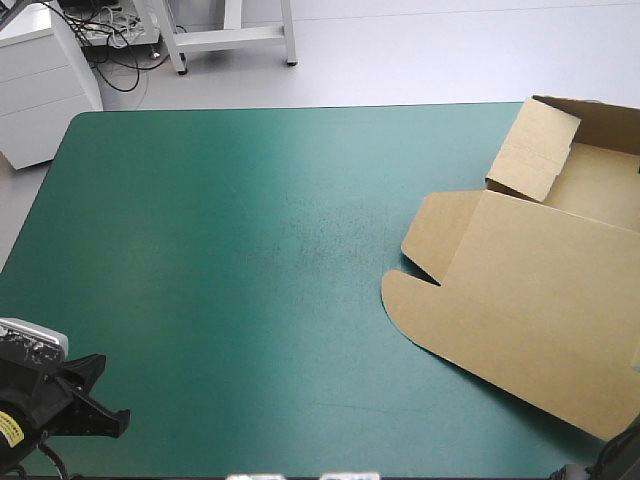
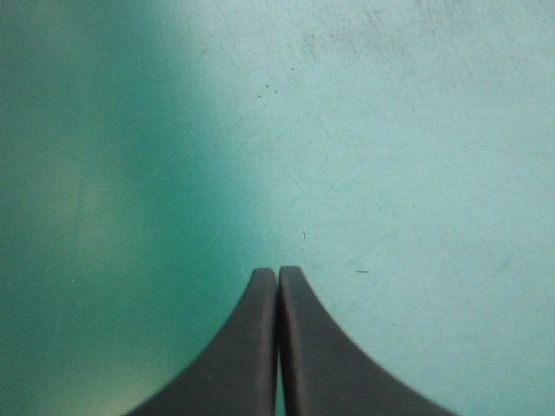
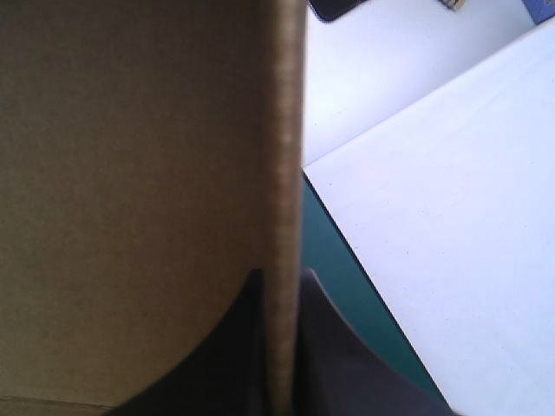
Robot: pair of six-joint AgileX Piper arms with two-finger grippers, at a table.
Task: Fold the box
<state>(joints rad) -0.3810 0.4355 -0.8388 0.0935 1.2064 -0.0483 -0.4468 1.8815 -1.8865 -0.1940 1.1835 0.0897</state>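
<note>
Only the right fingers grip the brown box, its edge running straight ahead between them, while the left fingers, closed on nothing, sit well apart over bare worktop.

The counter has a teal-green cover with fine scratches, brighter across its middle, where faint dark scuffs show. Its far left corner is rounded. Beyond the far edge lies a pale floor. On it stand a white drawer unit, near that corner, and a white frame's legs, with black cables between them.
</note>
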